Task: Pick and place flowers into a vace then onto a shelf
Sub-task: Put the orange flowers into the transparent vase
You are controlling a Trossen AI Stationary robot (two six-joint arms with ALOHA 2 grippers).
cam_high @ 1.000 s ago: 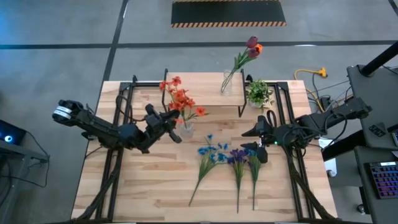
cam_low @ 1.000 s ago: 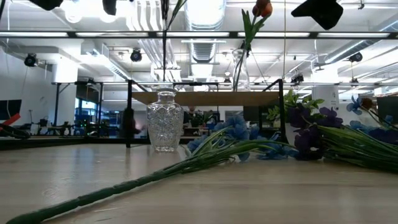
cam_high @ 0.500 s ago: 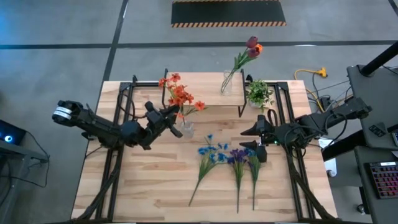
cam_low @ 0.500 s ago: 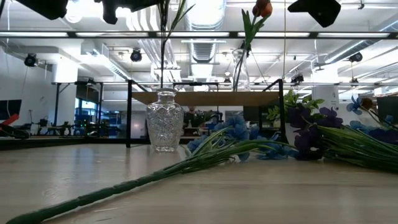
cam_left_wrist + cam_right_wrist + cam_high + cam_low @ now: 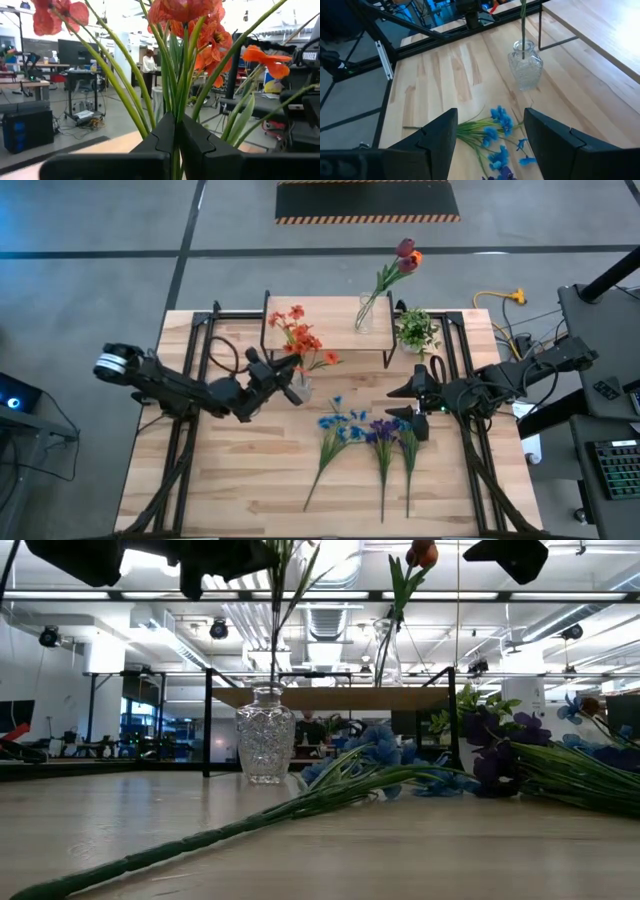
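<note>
Orange-red flowers (image 5: 200,30): heads cut off by the left wrist view's upper edge; stems hidden below between the closed fingers (image 5: 160,142). Crystal vase (image 5: 300,388): mostly in view from above, only its rim and edge overlapped by a bloom and the left gripper's fingers. Right gripper (image 5: 505,557): cropped at the low view's top. Distant person (image 5: 148,62): too small for detail.

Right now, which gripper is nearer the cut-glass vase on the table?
Left. The left gripper is right beside the cut-glass vase, holding the orange-red flowers with stems in its mouth. The right gripper hangs open farther off, over the purple flowers.
</note>
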